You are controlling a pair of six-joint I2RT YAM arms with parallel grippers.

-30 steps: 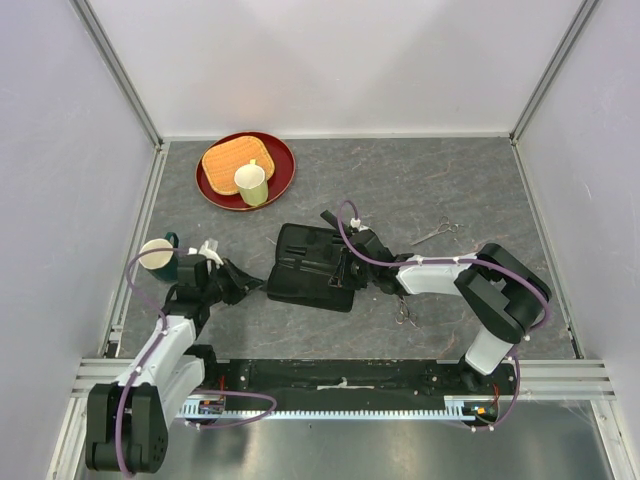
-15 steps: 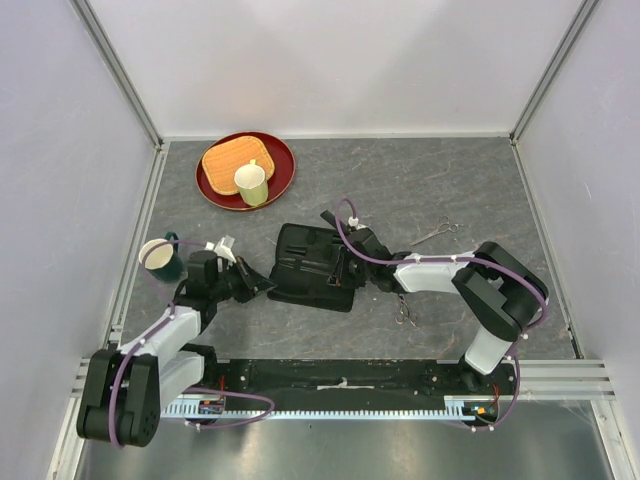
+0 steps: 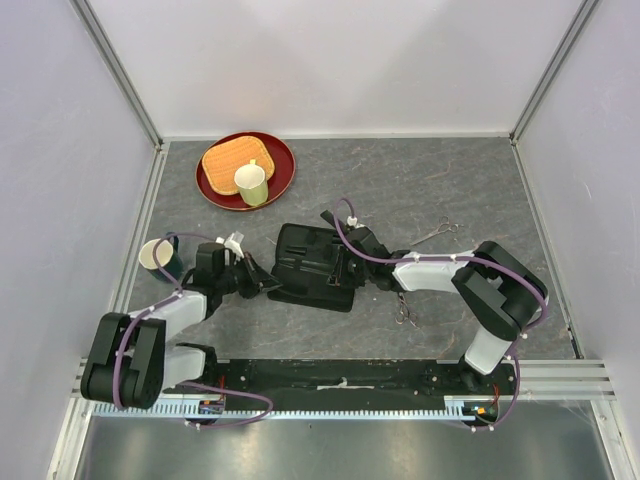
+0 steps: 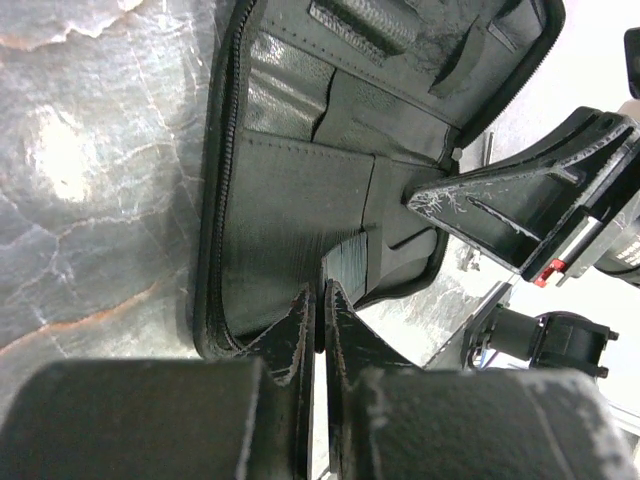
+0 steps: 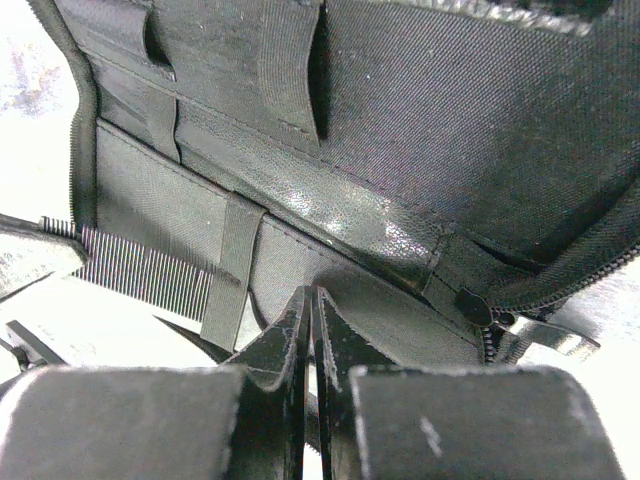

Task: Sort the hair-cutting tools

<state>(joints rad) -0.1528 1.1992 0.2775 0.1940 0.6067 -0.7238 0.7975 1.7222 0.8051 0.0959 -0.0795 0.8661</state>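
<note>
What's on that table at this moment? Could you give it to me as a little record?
case: black, lying open mid-table
comb: teeth showing under a strap inside the case
far scissors: loose on the table, right of the case
near scissors: loose, beside the right arm
left jaws: shut, at the case's left edge
right jaws: shut, at the case's right edge
tray: red, far left, bearing an orange mat and a cup
mug: left of the case

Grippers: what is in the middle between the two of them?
The open black case lies between the left gripper and the right gripper, one gripper at each side of it. The top view shows this best.
</note>
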